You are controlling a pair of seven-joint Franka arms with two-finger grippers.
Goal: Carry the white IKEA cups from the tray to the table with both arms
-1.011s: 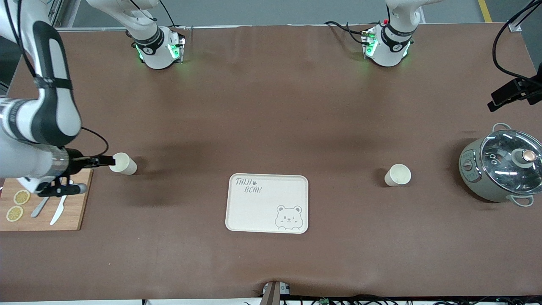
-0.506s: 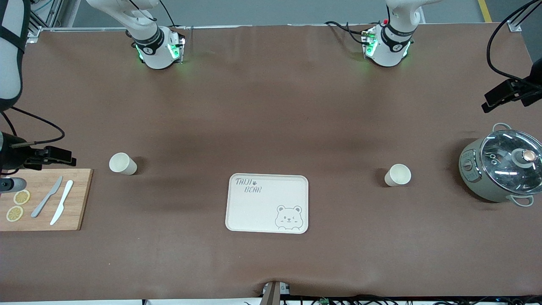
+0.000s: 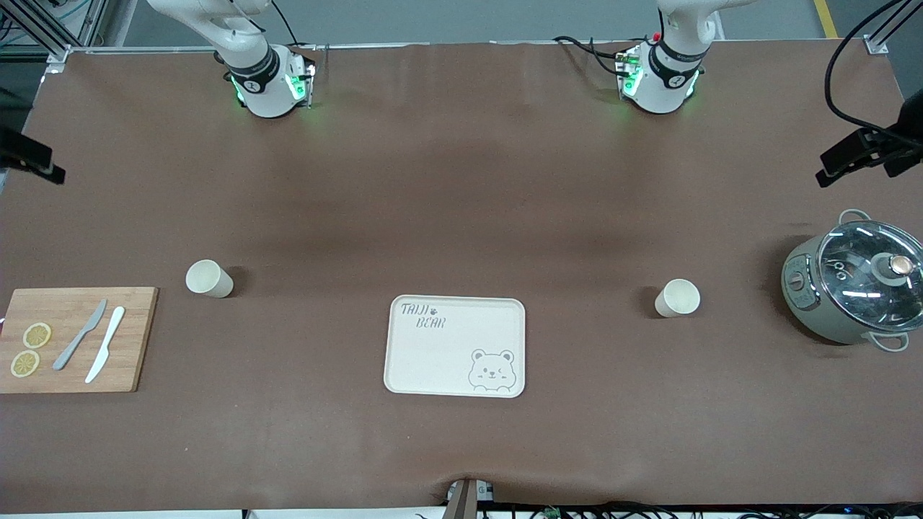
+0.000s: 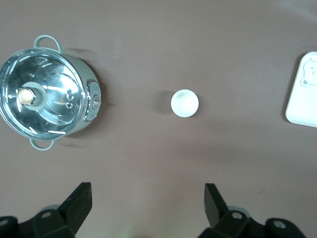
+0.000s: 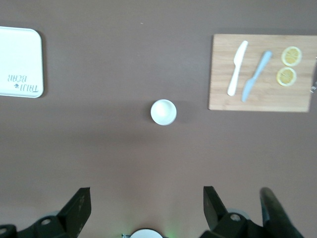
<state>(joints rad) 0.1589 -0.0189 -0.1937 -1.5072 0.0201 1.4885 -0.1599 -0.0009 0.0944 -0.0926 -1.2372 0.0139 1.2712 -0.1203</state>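
The left pincer [image 4: 144,206] is hanging high over the bare desk [image 3: 461,180] with its jaws spread wide and holding nothing. One cup [image 4: 184,103] is standing upright on the desk under it, just ahead of its fingertips, with the pot [image 4: 47,100] to one side and a corner of the tray [image 4: 303,89] to the other. The right pincer [image 5: 143,208] is also hanging high, jaws wide apart and empty. The second cup [image 5: 163,112] is standing upright on the desk ahead of its fingers, between the tray [image 5: 20,62] and the board [image 5: 261,72], which is carrying two knives [image 5: 247,74] and two lemon slices [image 5: 288,66]. In the front view the cups [image 3: 209,278] [image 3: 677,298] are sitting well apart, either side of the tray [image 3: 456,346].
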